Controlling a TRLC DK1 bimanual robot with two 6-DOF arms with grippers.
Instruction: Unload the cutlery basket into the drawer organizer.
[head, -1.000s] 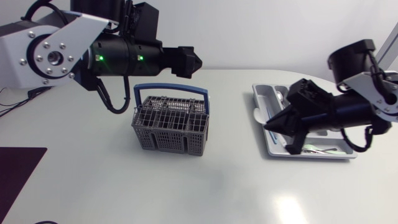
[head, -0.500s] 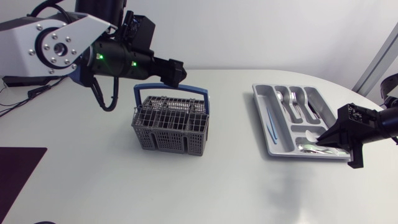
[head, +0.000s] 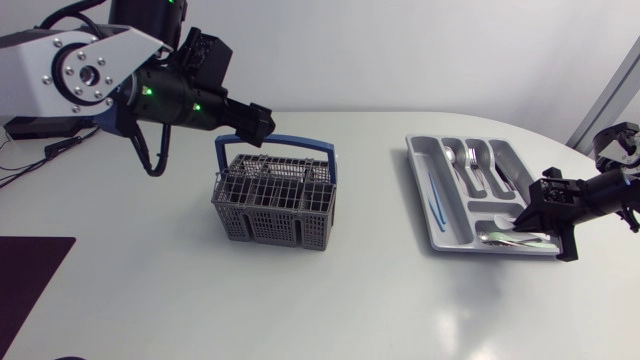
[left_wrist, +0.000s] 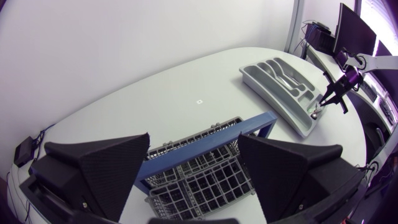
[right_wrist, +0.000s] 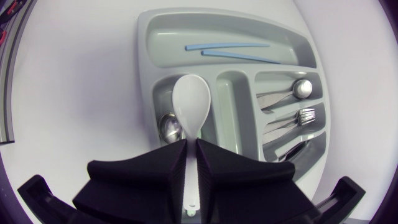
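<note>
One basket (head: 273, 195), one organizer (head: 449, 232), two blue sticks (right_wrist: 227, 45)

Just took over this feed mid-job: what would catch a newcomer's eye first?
The right gripper, shut on a white spoon, hangs over the grey drawer organizer, which already holds metal cutlery. Across the table, the left gripper hovers open just above the blue handle of the cutlery basket.

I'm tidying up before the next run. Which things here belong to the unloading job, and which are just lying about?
Job: cutlery basket; drawer organizer, holding blue sticks and metal cutlery; white spoon held in the right claw; left claw, open over the basket.
Lying about: dark mat at the table's near left corner.
</note>
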